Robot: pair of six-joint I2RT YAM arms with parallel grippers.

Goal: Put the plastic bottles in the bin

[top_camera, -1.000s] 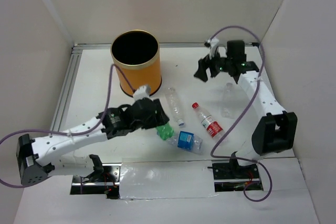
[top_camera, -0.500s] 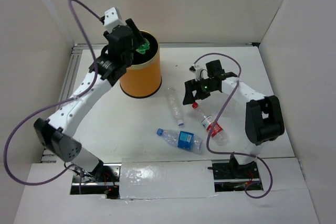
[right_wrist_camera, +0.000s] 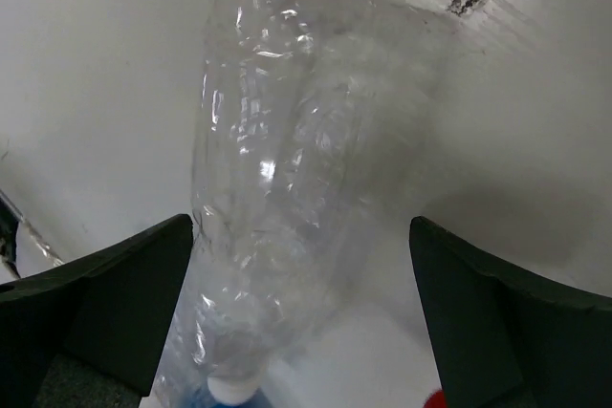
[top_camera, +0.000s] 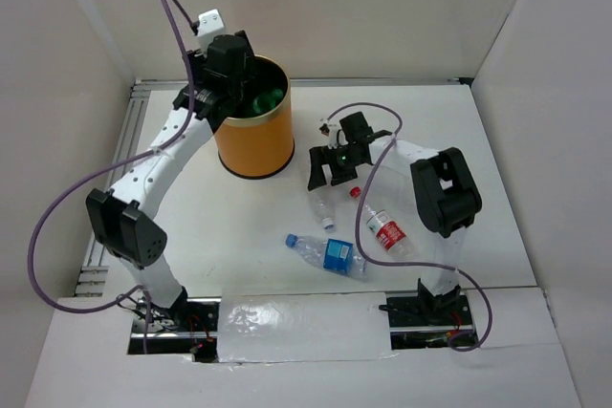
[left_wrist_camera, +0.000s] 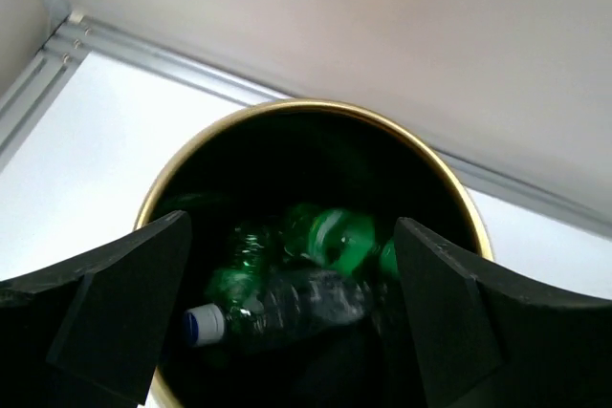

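Observation:
The orange-yellow bin (top_camera: 256, 145) stands at the back left. My left gripper (top_camera: 240, 86) hangs open and empty over its mouth. In the left wrist view the gripper (left_wrist_camera: 292, 236) looks down past the bin's rim (left_wrist_camera: 320, 107) at green bottles (left_wrist_camera: 344, 236) and a clear bottle (left_wrist_camera: 306, 303) inside. My right gripper (top_camera: 328, 177) is open just above a clear bottle (top_camera: 324, 207) lying on the table; in the right wrist view the gripper (right_wrist_camera: 301, 231) straddles that bottle (right_wrist_camera: 277, 198). A red-capped bottle (top_camera: 383, 227) and a blue-labelled bottle (top_camera: 331, 253) lie nearby.
White walls close in the table on the left, back and right. An aluminium rail (top_camera: 120, 164) runs along the left edge. The arm bases and taped mounts (top_camera: 296, 327) sit at the near edge.
My left gripper has let the green bottle drop into the bin and now stands open above it. My right gripper has moved left over the clear bottle.

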